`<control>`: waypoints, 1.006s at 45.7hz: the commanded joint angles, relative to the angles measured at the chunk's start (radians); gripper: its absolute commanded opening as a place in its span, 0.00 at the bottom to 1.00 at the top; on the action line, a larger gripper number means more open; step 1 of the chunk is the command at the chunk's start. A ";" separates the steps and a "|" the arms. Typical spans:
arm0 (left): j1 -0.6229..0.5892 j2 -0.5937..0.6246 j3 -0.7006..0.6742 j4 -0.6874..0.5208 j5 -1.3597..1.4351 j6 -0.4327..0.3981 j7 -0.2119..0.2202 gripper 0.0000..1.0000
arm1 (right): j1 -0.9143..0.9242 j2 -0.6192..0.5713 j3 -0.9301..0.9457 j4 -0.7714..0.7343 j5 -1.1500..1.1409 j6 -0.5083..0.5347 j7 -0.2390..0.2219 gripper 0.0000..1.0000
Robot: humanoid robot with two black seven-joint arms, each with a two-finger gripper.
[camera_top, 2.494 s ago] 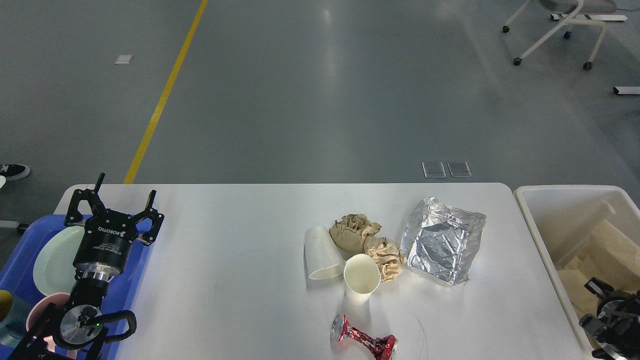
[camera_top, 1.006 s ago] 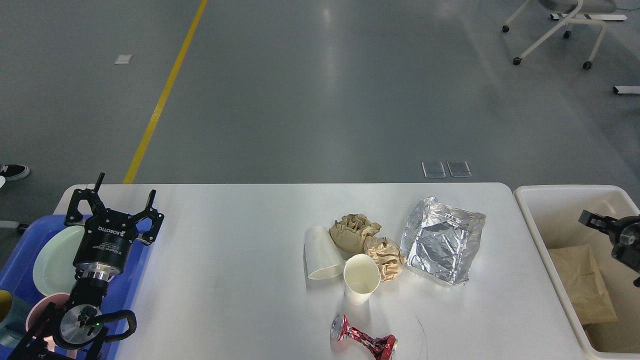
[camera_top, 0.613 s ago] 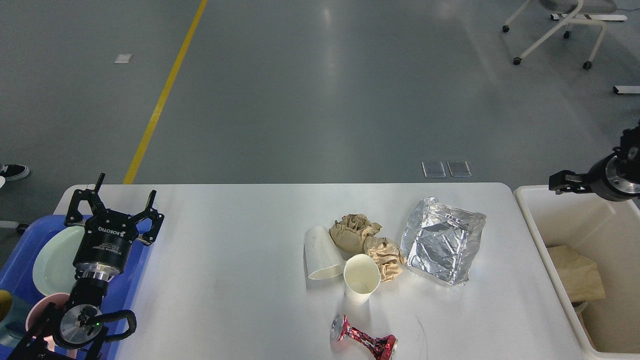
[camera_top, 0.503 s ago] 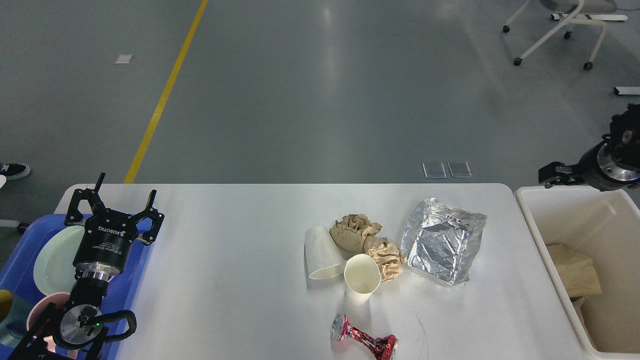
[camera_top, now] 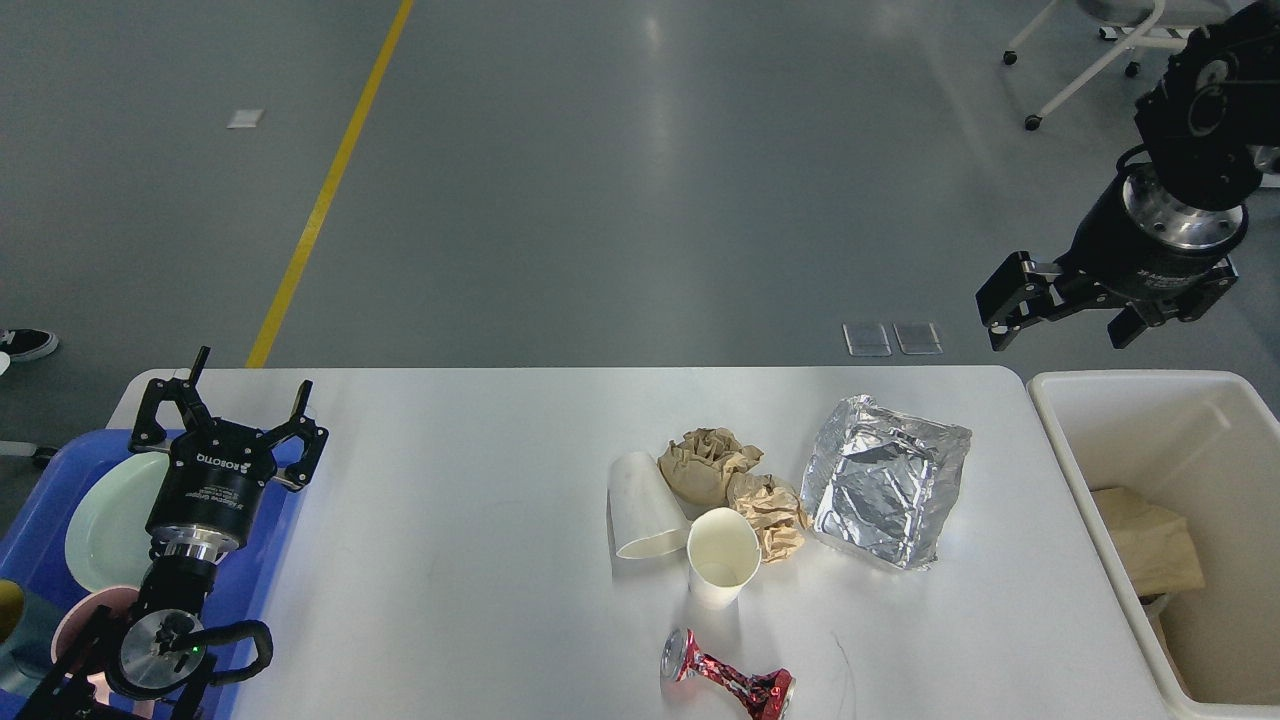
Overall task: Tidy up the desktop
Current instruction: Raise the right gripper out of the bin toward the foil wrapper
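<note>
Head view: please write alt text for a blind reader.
A white desktop holds two paper cups, crumpled brown paper, a foil sheet and a crushed red can. The open right gripper hangs above the bin; the open left gripper sits over a blue tray.

Near the middle of what I see, a white paper cup (camera_top: 643, 506) lies on its side, its open mouth toward me, and a second white paper cup (camera_top: 722, 558) stands upright just beside it. Behind them sit two crumpled brown paper balls (camera_top: 706, 462) (camera_top: 768, 512), touching each other. To their right lies a wrinkled silver foil bag (camera_top: 886, 478). Nearest me is a crushed red metal can (camera_top: 727, 681), lying flat.

At far left a blue plastic tray (camera_top: 35, 520) holds a pale green plate (camera_top: 105, 520) and a pink cup (camera_top: 82, 618). At far right a cream-white plastic bin (camera_top: 1075, 455) contains crumpled tan paper (camera_top: 1150, 545). A yellow floor line (camera_top: 325, 195) runs across the grey floor beyond.
</note>
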 commanded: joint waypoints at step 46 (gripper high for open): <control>0.000 0.000 0.000 0.000 0.000 -0.001 -0.001 0.96 | 0.234 0.095 -0.013 0.336 0.248 -0.093 0.001 1.00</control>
